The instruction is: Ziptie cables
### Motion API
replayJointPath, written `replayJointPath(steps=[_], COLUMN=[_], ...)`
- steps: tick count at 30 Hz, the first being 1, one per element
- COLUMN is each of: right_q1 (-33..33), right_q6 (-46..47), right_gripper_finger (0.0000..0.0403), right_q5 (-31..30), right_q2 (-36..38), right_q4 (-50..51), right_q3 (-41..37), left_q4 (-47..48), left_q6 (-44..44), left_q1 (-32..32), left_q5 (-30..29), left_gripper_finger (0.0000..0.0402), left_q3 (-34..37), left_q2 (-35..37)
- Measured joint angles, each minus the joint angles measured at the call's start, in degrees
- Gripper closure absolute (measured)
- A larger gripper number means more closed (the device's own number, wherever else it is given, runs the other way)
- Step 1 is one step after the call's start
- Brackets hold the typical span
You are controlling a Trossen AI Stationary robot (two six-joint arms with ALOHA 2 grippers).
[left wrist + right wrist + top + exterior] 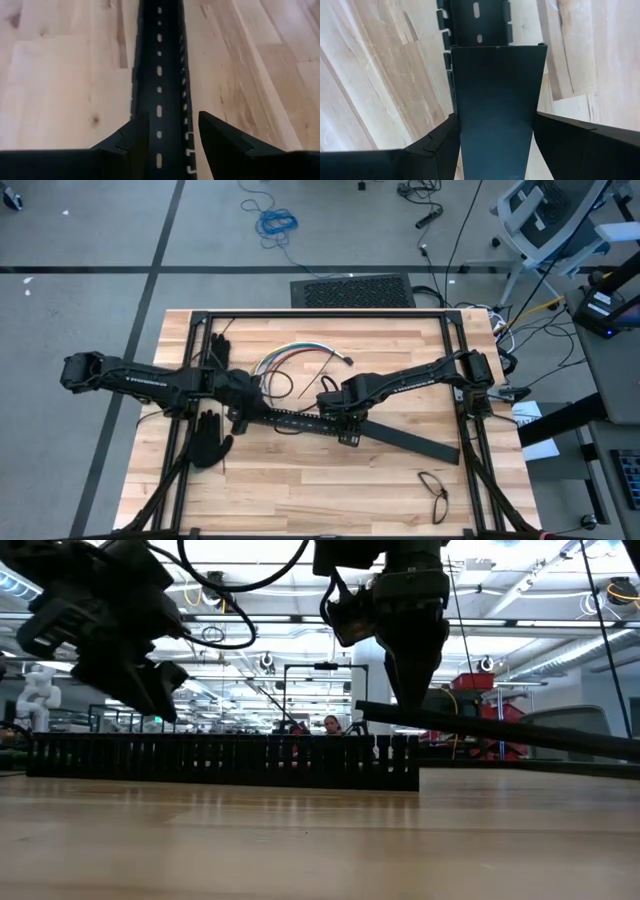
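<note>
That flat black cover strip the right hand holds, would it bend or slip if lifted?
The cover strip probably stays fairly stiff: in the low view it juts out straight, one end raised off the table. Its smooth, glossy face could slide between the right hand fingers. It looks thin, so likely light.

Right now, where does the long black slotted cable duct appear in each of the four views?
High view: long black slotted cable duct at table centre, under both grippers.
Low view: it spans the left and middle.
Left wrist view: it runs up the middle.
Right wrist view: top centre, beyond the smooth black cover strip.
Shared landmark: its slotted walls.
</note>
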State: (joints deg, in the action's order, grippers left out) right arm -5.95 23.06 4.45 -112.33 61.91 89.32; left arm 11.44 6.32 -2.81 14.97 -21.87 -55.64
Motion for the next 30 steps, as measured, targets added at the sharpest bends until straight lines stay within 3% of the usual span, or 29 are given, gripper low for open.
replayJointPath(steps=[5,10,21,26,30], right_q1=[0.71,1.11,1.11,1.11,1.11], right_q6=[0.16,0.28,0.76,0.76,0.76], right_gripper_finger=[0.0190,0.0190,0.0190,0.0190,0.0190], right_q5=[0.05,0.15,0.19,0.17,0.17], right_q2=[0.00,0.02,0.02,0.02,0.02], right_q4=[-0.43,-0.54,-0.57,-0.57,-0.55], right_q3=[0.00,0.02,0.02,0.02,0.02], left_q4=[-1.32,-8.57,-9.43,-6.02,0.70], left_q6=[-1.66,-1.48,-5.81,-7.14,-2.05], left_q1=[1.01,0.96,0.87,0.87,0.85], left_q5=[-0.22,-3.93,-3.84,0.08,0.80], left_gripper_finger=[0.0235,0.0235,0.0235,0.0235,0.0235], left_q3=[0.46,0.41,0.29,-2.92,-8.94], left_q2=[0.00,0.01,-2.09,-6.77,-9.31])
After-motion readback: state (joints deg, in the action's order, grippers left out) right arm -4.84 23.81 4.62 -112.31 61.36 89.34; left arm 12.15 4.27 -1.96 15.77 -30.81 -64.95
